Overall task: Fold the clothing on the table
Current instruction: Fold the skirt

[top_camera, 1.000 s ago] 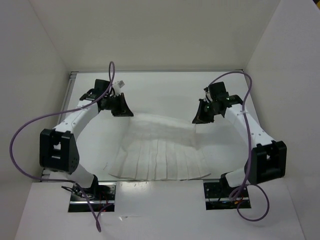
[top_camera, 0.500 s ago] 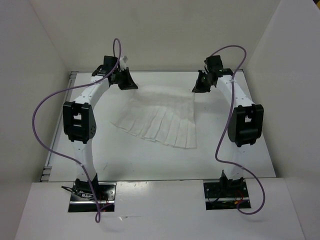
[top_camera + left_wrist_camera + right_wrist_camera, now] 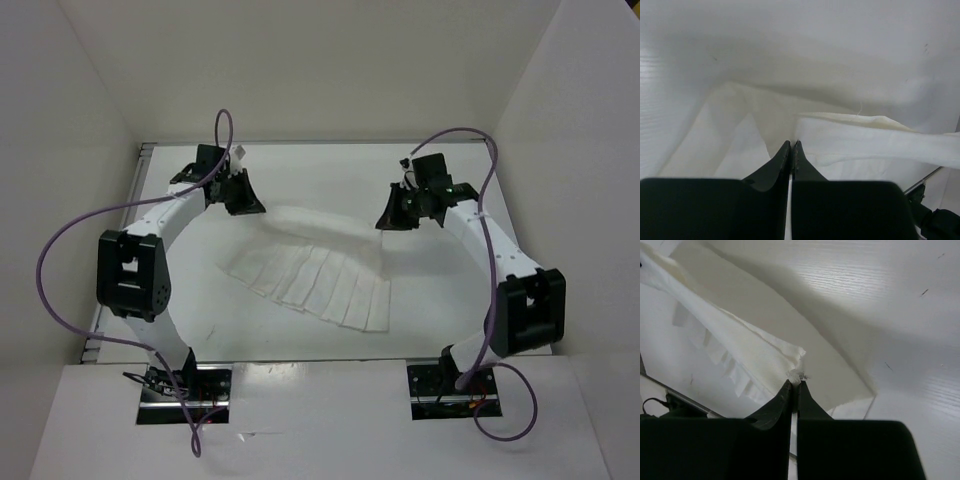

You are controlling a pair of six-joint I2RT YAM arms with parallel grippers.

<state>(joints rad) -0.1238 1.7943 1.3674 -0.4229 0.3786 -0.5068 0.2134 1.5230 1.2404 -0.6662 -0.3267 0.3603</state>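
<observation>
Pinching clothing (image 3: 320,275) top corners: left gripper (image 3: 246,206), right gripper (image 3: 386,222) both clamped (pleats fanned over table (image 3: 250,325)).

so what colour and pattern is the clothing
The clothing is white with parallel pleats, clearest from the top camera.

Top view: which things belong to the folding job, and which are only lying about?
Job: clothing, table, left gripper, right gripper, both shut on the clothing.
Not the job: purple cables, walls.
</observation>
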